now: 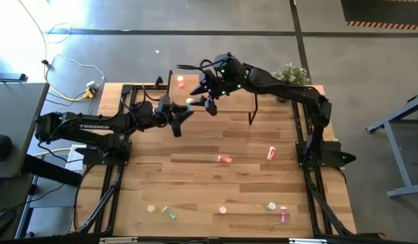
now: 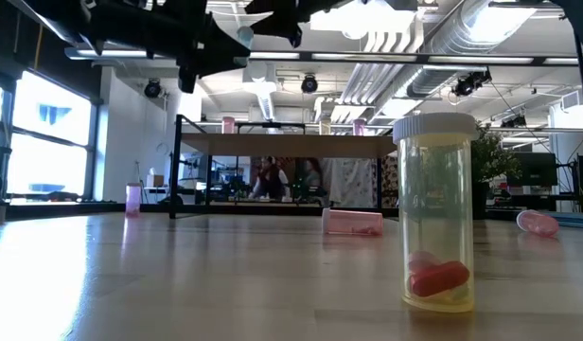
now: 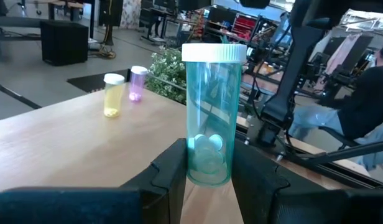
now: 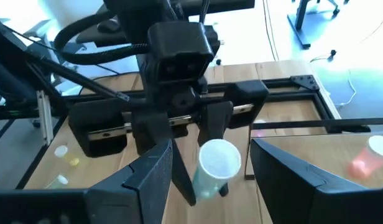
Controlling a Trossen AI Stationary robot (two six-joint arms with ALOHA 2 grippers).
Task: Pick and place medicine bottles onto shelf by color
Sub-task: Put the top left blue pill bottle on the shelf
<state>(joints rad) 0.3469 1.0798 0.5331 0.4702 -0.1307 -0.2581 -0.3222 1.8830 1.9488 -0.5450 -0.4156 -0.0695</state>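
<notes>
My left gripper (image 3: pixel 207 163) is shut on a green medicine bottle (image 3: pixel 210 112) with a white cap, held upright in the air beside the shelf (image 2: pixel 291 144). My right gripper (image 4: pixel 211 149) faces it from the table's right, open. Its fingers stand either side of the bottle's cap (image 4: pixel 217 158) without touching. In the high view the two grippers (image 1: pixel 188 107) (image 1: pixel 210 103) meet near the shelf's left part. A yellow bottle (image 3: pixel 113 94) and a pink bottle (image 3: pixel 137 83) stand upright on the shelf's wooden top (image 3: pixel 55 137). A red bottle (image 1: pixel 180 83) stands there too. My left gripper pinches the lower part of the green bottle's body (image 3: pixel 198 169) between its two fingers, one on each side. The fingers come at it level, from the table's left. The bottle stands upright in the hold, cap up, lifted clear of table and shelf.
Loose bottles lie on the table: a red one (image 1: pixel 224 159) and a pink one (image 1: pixel 271 154) mid-table, several more near the front edge (image 1: pixel 222 210). One with red pills (image 2: pixel 438 275) stands close to the low camera. A potted plant (image 1: pixel 290 73) sits at the far right.
</notes>
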